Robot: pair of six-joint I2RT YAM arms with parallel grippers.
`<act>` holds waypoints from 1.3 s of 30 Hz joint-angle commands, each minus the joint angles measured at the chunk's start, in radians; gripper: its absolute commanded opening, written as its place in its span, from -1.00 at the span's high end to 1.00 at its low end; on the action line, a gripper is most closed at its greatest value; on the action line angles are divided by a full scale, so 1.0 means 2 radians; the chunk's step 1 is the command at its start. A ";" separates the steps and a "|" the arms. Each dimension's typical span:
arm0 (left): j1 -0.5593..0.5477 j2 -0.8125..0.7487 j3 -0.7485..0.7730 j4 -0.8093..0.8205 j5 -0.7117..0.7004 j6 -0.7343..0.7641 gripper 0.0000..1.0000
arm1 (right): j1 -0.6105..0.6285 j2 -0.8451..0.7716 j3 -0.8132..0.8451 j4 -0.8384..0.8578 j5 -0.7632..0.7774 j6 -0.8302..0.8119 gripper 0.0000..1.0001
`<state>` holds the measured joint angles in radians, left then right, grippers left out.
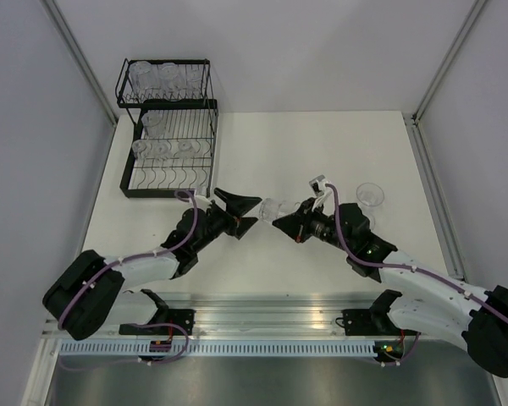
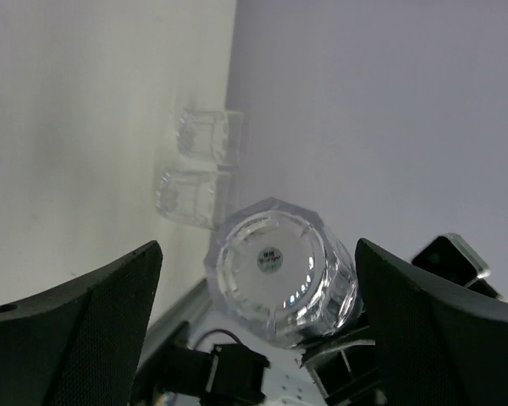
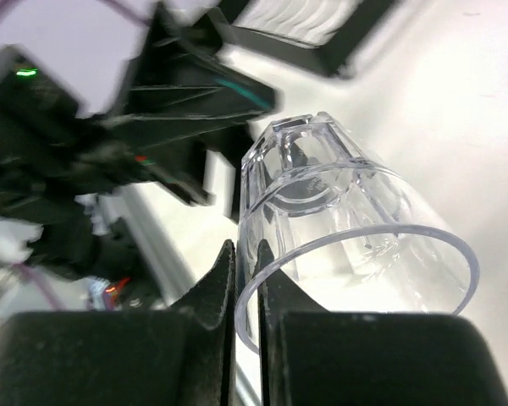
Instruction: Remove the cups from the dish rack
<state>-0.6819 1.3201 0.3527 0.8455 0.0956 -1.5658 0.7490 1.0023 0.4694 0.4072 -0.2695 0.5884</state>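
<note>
The black wire dish rack [image 1: 171, 161] stands at the far left with several clear cups [image 1: 162, 80] on both tiers. My right gripper [image 1: 281, 222] is shut on the rim wall of a clear cup [image 1: 273, 205], one finger inside and one outside, as the right wrist view [image 3: 245, 254] shows; the cup [image 3: 339, 220] is held sideways above the table. My left gripper [image 1: 256, 211] is open facing it. In the left wrist view the cup's base [image 2: 275, 271] points at the camera between the spread fingers [image 2: 110, 313], apart from them.
Two clear cups stand upright on the white table at the right; they also show in the left wrist view [image 2: 195, 196]. Grey walls close the table at the back and both sides.
</note>
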 commanded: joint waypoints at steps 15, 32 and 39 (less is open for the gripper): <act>0.020 -0.153 0.229 -0.526 -0.242 0.438 -0.99 | -0.018 0.147 0.244 -0.590 0.271 -0.106 0.99; 0.154 0.019 0.337 -0.590 -0.236 0.534 -1.00 | -0.023 0.201 0.262 -0.629 0.270 -0.105 0.75; 0.161 0.057 0.375 -0.585 -0.276 0.525 -0.99 | -0.023 0.179 0.268 -0.625 0.274 -0.106 -0.06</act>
<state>-0.3660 1.4147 1.0286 -0.3389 -0.4042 -0.5480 0.7086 1.4025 0.9638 -0.8318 0.2470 0.3820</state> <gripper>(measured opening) 0.994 0.514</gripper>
